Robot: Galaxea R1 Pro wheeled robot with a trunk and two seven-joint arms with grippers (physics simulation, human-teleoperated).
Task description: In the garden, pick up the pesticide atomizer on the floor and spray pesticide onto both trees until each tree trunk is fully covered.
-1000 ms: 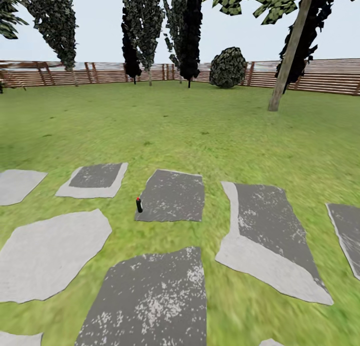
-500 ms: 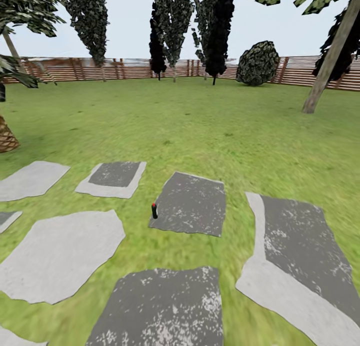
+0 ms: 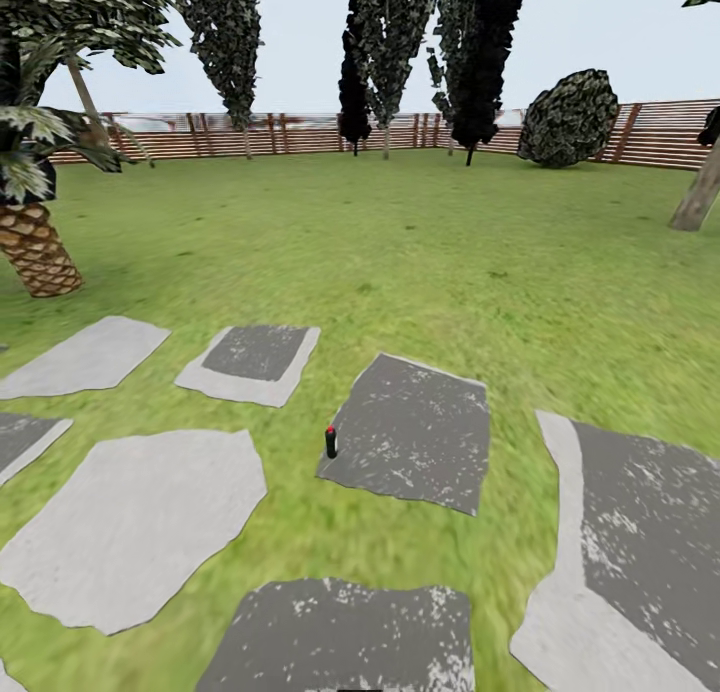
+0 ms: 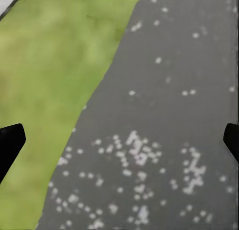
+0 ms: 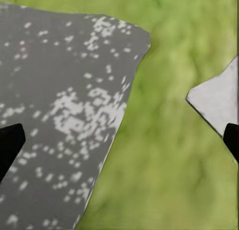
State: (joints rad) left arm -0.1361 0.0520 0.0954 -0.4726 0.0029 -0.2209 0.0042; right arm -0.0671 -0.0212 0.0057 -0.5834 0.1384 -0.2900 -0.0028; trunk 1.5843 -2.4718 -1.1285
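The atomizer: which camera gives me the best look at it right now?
The head view. The atomizer, small, dark and red-capped, stands upright at the left edge of a dark paving slab, unobstructed. The wrist views look down on paving and grass between wide-apart fingers, so they tell you nothing about it.

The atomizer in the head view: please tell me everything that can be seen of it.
The atomizer is a small dark, nearly black cylinder with a red top. It stands upright on a dark grey paving slab, right at its left edge. Nothing holds it. It is too small to show a nozzle, a label or its material.
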